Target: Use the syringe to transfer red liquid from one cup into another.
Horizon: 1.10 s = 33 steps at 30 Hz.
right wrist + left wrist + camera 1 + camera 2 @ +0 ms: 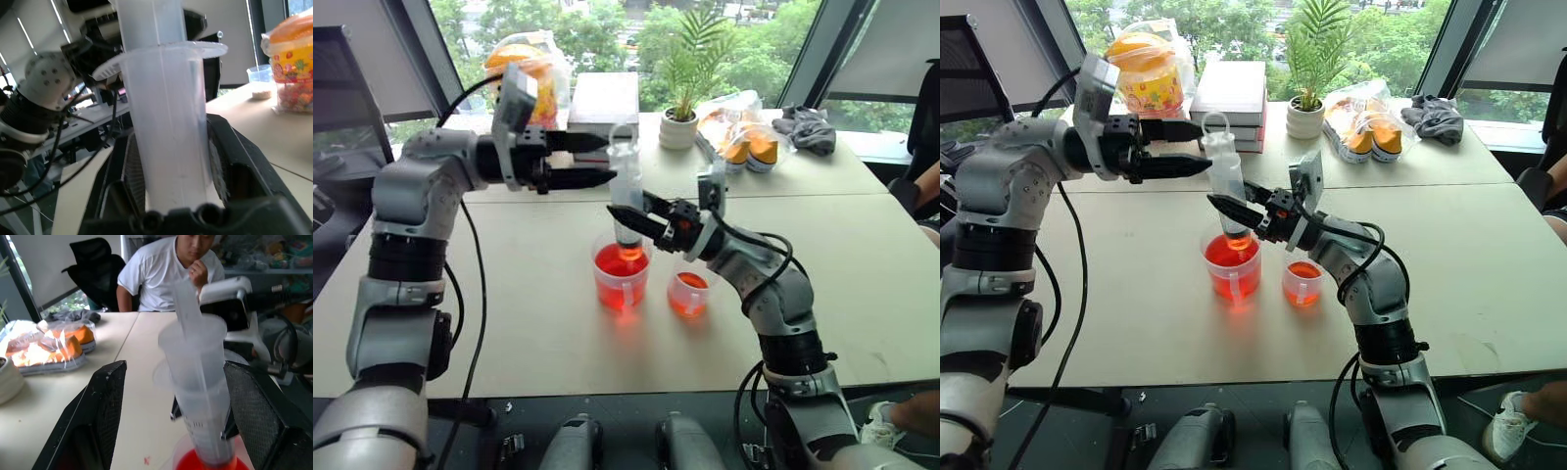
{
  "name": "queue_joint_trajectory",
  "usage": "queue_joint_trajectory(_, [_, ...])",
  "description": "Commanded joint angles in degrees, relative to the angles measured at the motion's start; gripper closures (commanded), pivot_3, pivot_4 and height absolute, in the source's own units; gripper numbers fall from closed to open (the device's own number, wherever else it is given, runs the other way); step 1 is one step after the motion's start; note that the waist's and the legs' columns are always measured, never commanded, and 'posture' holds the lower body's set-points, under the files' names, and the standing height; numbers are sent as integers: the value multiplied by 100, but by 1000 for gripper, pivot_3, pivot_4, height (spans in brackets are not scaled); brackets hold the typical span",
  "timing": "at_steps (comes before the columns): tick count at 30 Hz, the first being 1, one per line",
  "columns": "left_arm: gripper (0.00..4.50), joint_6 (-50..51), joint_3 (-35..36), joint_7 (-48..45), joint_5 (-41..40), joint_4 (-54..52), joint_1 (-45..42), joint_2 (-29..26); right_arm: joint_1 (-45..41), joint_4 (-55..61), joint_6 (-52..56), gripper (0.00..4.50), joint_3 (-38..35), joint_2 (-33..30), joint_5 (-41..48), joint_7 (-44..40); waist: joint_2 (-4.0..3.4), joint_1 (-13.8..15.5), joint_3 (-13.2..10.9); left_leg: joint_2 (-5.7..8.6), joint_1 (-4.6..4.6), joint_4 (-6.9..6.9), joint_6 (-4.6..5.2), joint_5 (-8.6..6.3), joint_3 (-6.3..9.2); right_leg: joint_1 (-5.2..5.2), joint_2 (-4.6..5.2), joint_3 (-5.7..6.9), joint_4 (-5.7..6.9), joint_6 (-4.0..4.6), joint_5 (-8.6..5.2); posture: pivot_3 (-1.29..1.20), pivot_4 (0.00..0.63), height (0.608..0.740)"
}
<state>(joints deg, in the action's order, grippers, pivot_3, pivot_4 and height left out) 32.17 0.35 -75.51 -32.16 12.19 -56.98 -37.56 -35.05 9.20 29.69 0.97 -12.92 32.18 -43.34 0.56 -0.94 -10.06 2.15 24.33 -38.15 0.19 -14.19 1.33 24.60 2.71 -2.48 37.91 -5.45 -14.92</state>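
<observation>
The right gripper (628, 217) clamps the syringe (626, 191) upright, tip in the larger cup (622, 279); the left gripper (597, 160) stands open beside its plunger. The left wrist view catches a seated person (168, 271) behind the bench (862, 284).

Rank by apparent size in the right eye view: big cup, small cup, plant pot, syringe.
1. Syringe, tallest, though it stands raised above the table.
2. Big cup.
3. Small cup and plant pot look alike; the pot sits farther back, so no ranking between them.
</observation>
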Motion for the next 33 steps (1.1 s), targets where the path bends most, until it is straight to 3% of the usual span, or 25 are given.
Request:
queue_joint_trajectory(1, [1182, 57, 133, -75, -49, -225, 61, -184, -243, 537, 50, 3111, -192, 15, 317, 169, -2, 6, -1, 2, 0, 0, 0, 0, -1, 0, 2, -1, 1, 0, 0, 0, 150, 740])
queue_joint_trajectory(9, [1182, 17, 80, 115, -27, -237, 90, 52, -621, 1168, 625, 3111, -1112, -400, 1109, 987, -2, 31, -1, 2, 1, 0, 0, 0, 0, -1, 4, 1, -1, 0, 0, 0, 150, 740])
queue_joint_trajectory(14, [1182, -134, -56, 98, 74, -14, -91, 413, 120, 1771, 854, 3111, -1747, -1154, 1329, 1296, -1, 33, 0, 2, 5, 2, 1, -1, 2, -4, 6, 4, -11, 0, 0, 0, 150, 740])
queue_joint_trajectory(22, [1182, -539, -256, 148, 284, 675, -793, 1246, 1606, 2091, 249, 3111, -1381, -1189, 769, 1240, 0, 11, 0, 0, 2, 1, 3, 0, -6, -6, -4, -2, -9, -1, 0, 0, 150, 740])
queue_joint_trajectory(33, [1182, -944, -357, 388, 542, 1706, -1780, 2436, 1924, 2165, -139, 3111, -1035, -1193, 449, 1319, 2, 28, -2, 2, 5, -4, 5, 0, -10, -8, -14, 5, -12, -3, -2, 0, 150, 740])
